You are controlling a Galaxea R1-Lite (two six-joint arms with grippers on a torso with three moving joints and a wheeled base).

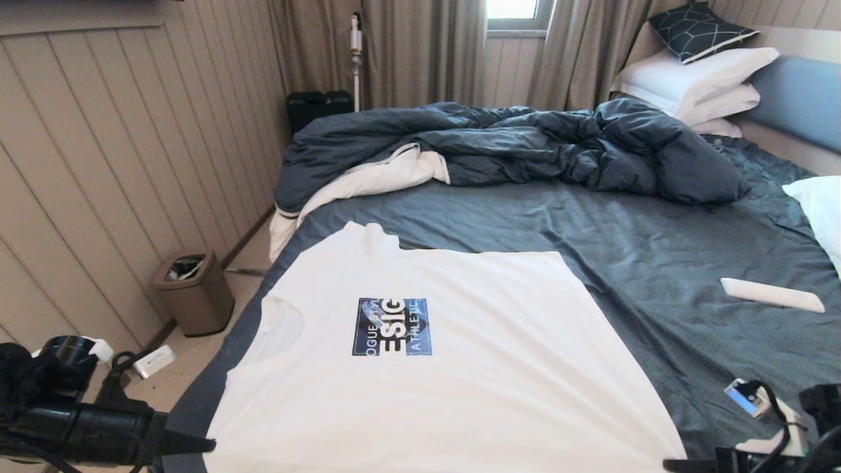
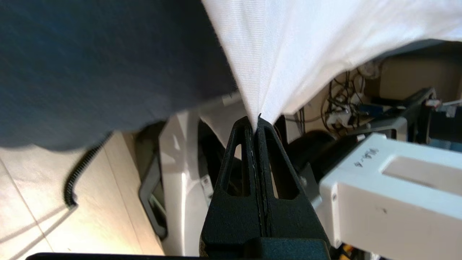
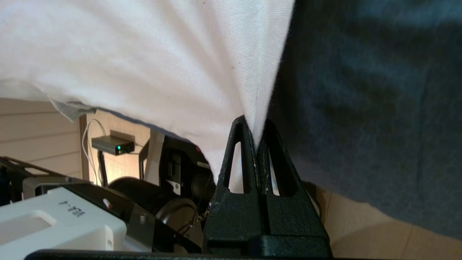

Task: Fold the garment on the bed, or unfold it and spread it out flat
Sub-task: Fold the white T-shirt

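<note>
A white T-shirt with a blue printed patch lies spread on the near part of the bed's dark blue-grey sheet, collar toward the left. My left gripper is shut on its near left corner, off the bed's edge. In the left wrist view the left gripper pinches the white cloth into a taut point. My right gripper is shut on the near right corner. The right wrist view has the right gripper clamped on the cloth beside the sheet.
A rumpled duvet fills the far side of the bed, with white pillows and a blue headboard at the right. A white slim object lies on the sheet. A bin stands by the panelled wall.
</note>
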